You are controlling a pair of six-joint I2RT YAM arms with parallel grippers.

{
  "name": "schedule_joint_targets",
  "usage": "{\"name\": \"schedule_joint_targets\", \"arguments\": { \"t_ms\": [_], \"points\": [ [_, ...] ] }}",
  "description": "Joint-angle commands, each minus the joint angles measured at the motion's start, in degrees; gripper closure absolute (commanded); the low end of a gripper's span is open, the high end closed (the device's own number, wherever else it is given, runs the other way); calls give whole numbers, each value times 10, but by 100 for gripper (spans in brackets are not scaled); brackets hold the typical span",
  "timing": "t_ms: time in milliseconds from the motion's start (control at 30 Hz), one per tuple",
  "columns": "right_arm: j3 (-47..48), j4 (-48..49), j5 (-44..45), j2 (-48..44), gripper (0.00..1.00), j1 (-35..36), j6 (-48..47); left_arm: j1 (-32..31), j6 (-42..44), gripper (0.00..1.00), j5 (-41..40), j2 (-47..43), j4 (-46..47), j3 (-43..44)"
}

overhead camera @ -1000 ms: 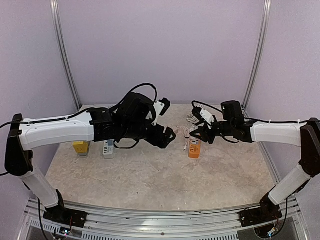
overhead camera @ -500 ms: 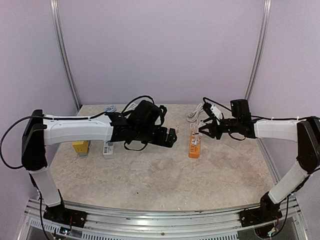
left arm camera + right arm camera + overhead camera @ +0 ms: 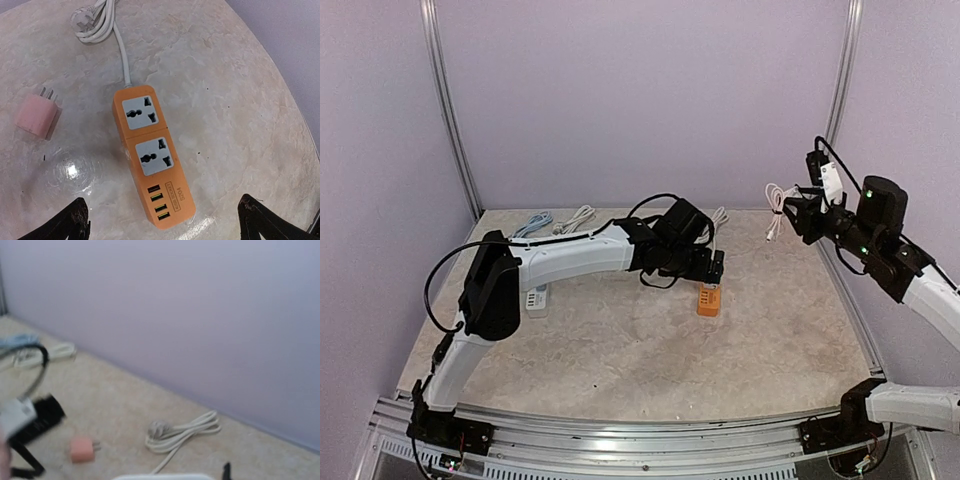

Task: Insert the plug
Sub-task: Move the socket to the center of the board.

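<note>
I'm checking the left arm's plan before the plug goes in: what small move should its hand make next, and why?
Probably lower the open left hand straight down and close it on the orange rectangular plastic power strip to steady it. The hand hovers over the strip's USB end without touching it, one finger on each side. The strip lies flat on the marbled table, and the right hand holds a thin white cable aloft.

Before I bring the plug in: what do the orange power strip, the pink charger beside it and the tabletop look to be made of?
Orange power strip: moulded plastic, smooth with a slight sheen, grey socket inserts set in.
Pink charger: matte plastic body; prongs probably metal, too small to be sure.
Tabletop: marble-patterned and glossy, judging by the lamp glare; stone or laminate, cannot tell.
</note>
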Motion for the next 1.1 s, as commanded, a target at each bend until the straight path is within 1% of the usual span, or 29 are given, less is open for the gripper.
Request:
{"name": "schedule_joint_targets", "arguments": {
  "t_ms": [0,100,267,533,600,700,800,867,967,1067],
  "points": [
    [-13,-48,28,-31,100,-5,43,-10,5,1,-14,82,-93,101],
    [-21,-63,18,-40,100,-4,47,-18,11,1,-20,121,-109,139],
    [-45,-60,-2,-57,100,-5,70,-33,23,1,-70,163,-132,180],
    [-49,-67,-13,-72,100,-4,79,-49,43,1,-110,198,-126,197],
    [-50,-66,-19,-74,100,-4,83,-51,45,2,-122,205,-128,199],
    [-57,-62,-25,-70,100,-3,86,-51,44,12,-129,208,-128,192],
    [-71,-49,-28,-64,100,-2,85,-51,48,28,-128,204,-121,178],
    [-80,-31,-30,-59,100,-1,84,-52,49,37,-126,199,-115,164],
    [-93,5,-36,-46,100,-1,79,-51,48,48,-124,187,-105,131],
    [-119,64,-37,-27,100,1,79,-51,46,58,-123,156,-83,73]
  ]
}}
